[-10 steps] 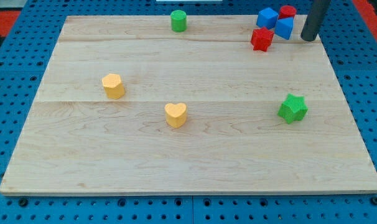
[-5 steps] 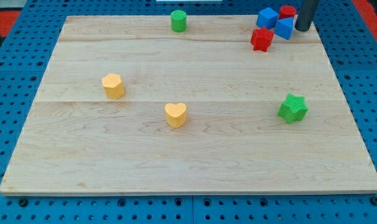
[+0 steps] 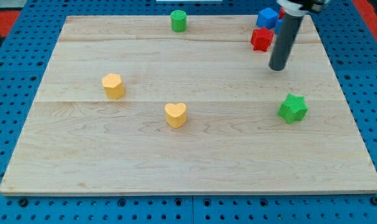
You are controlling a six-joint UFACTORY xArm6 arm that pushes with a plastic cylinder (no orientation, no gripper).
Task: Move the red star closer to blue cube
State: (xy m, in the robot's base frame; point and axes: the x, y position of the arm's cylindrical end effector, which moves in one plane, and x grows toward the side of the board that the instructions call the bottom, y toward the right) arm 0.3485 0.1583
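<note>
The red star (image 3: 260,38) lies near the board's top right corner. The blue cube (image 3: 267,17) sits just above it, close but apart. My rod comes down from the view's top right, and my tip (image 3: 277,68) rests on the board below and right of the red star, not touching it. The rod hides a second blue block and a red block that stand right of the blue cube.
A green cylinder (image 3: 178,20) stands at the top centre. A green star (image 3: 293,108) lies at the right, below my tip. A yellow heart (image 3: 175,115) and a yellow hexagonal block (image 3: 113,85) lie centre-left on the wooden board (image 3: 188,155).
My tip has moved from the board's top right edge, right of the blue and red blocks, down and left to a spot below and right of the red star. No block has moved.
</note>
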